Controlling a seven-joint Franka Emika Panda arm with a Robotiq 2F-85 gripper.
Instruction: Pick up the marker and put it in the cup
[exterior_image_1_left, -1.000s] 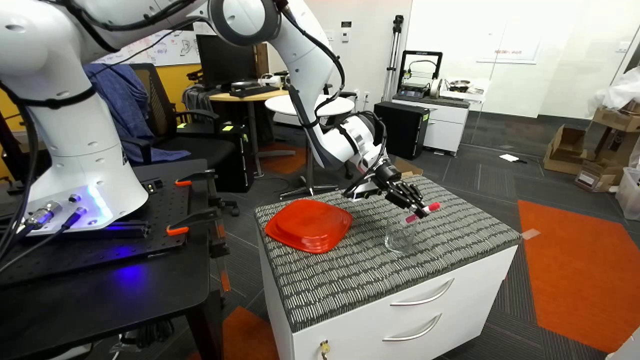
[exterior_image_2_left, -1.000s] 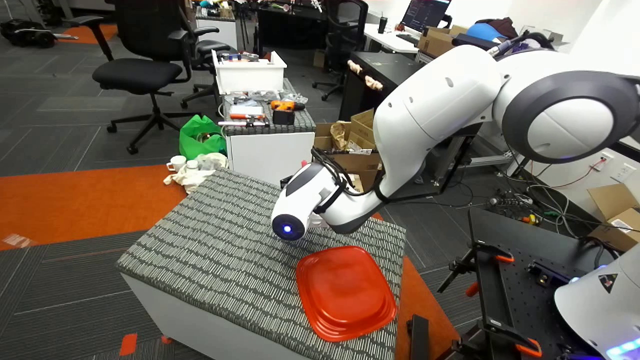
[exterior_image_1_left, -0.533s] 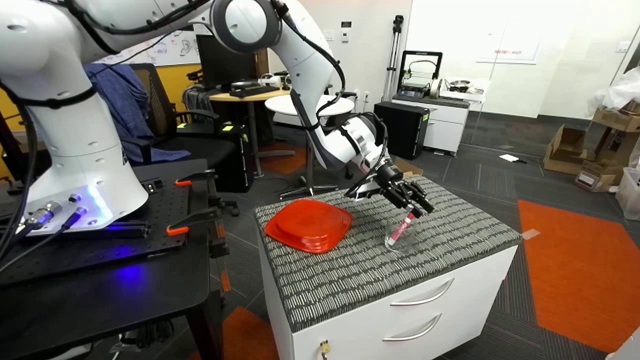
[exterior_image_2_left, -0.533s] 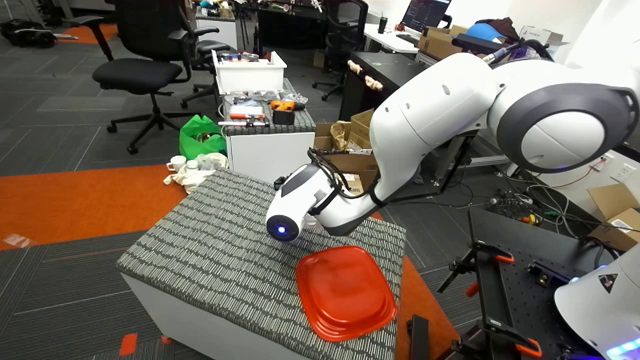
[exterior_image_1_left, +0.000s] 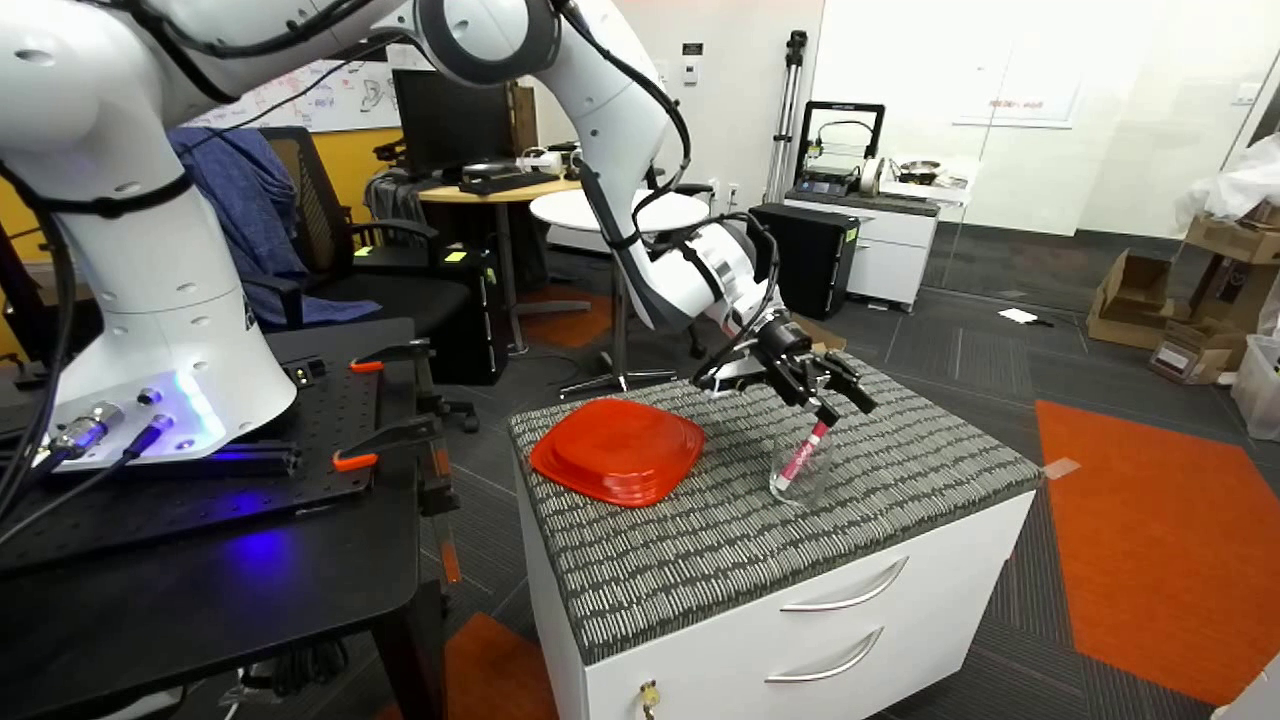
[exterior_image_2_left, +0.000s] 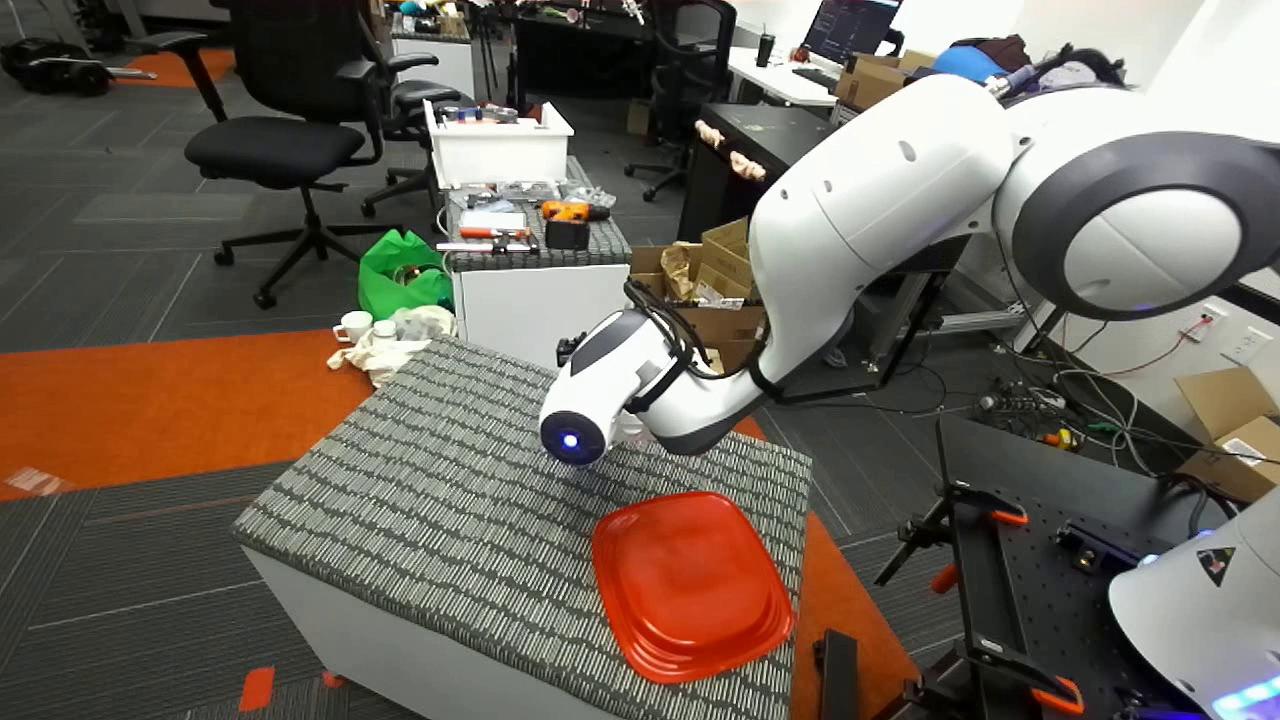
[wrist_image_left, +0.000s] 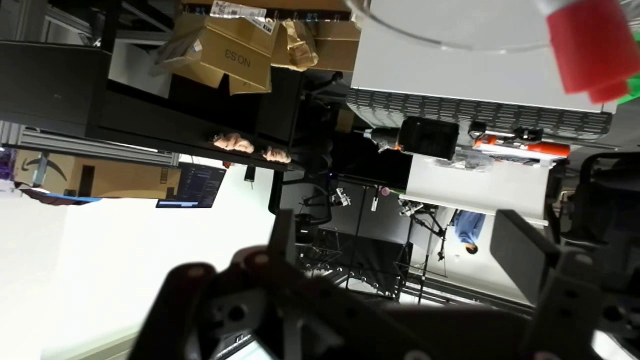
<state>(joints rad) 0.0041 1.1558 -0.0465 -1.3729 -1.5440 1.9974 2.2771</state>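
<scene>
Where the white arm (exterior_image_1_left: 600, 120) leans down, right of the middle in an exterior view, its black fingers (exterior_image_1_left: 858, 396) are spread apart. Just below them, a small clear cup (exterior_image_1_left: 820, 480) stands on the patterned bench (exterior_image_1_left: 700, 550). The red marker (exterior_image_1_left: 801, 455) is inside the cup, leaning, with its pale end down at the left and its red end sticking up, next to one finger; I cannot tell if they touch. A big red dish (exterior_image_1_left: 618, 440) is on the bench, left of the cup. In an exterior view with a green bag (exterior_image_2_left: 395, 272) at the upper left, the arm stretches from the right edge to the middle and hides the fingers and the marker. The dish sits low, just right of the middle. In the wrist view, everything looks upside down. The cup's thin rim curves along the top, and the marker's red end, a bit blurry, shows at the upper right. The fingers are low in the frame with a wide gap between them. A brown box (wrist_image_left: 225, 52) is at the upper left.
</scene>
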